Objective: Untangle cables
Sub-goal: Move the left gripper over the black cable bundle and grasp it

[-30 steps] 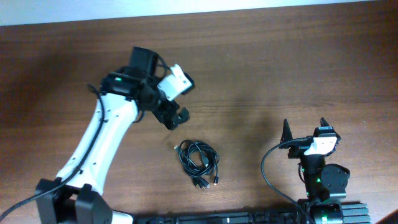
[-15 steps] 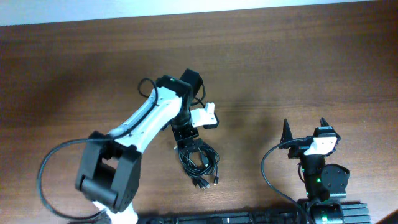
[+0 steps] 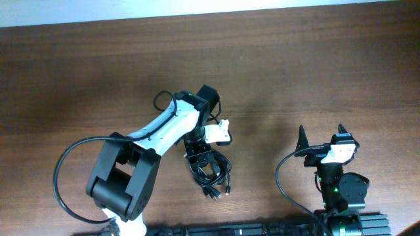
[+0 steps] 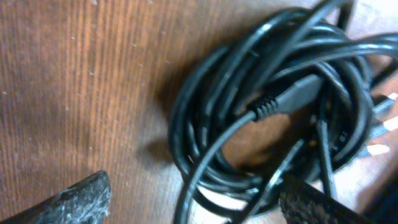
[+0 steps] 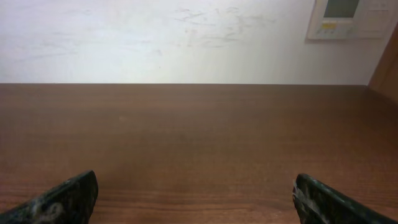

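Observation:
The cables lie as one black coiled bundle on the wooden table, with small plug ends poking out toward the front. My left gripper hangs low over the bundle's upper left part. In the left wrist view the cables fill the right half of the frame, a moulded plug lies across the coil, and my left gripper stands open with several strands running between its fingers. My right gripper is parked open at the front right, far from the bundle, with bare wood between its fingers.
The white wall rises past the table's far edge, with a small wall panel at the upper right. The left arm's own thick black wire loops out at the front left.
My left arm came down and toward the front onto the cable bundle, and its jaws have narrowed slightly. The right arm has not moved.

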`<control>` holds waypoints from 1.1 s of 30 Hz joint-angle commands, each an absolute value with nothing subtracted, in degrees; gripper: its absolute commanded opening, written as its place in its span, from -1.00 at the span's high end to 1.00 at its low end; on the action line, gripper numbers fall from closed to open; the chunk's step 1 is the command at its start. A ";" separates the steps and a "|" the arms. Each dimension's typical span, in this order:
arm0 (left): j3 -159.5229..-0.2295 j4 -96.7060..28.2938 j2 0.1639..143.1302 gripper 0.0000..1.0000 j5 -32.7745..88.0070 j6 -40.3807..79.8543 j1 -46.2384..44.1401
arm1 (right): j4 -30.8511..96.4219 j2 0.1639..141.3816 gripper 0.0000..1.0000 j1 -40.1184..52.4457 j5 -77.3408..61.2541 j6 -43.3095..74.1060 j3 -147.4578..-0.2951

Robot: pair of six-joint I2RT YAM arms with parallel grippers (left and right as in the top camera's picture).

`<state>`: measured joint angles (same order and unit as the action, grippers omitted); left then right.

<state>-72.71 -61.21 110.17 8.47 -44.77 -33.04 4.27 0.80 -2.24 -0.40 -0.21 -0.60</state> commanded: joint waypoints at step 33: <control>-62.92 -20.16 110.67 0.56 -11.81 -30.02 -36.53 | 4.58 0.36 -0.97 -1.89 0.30 -0.12 -0.34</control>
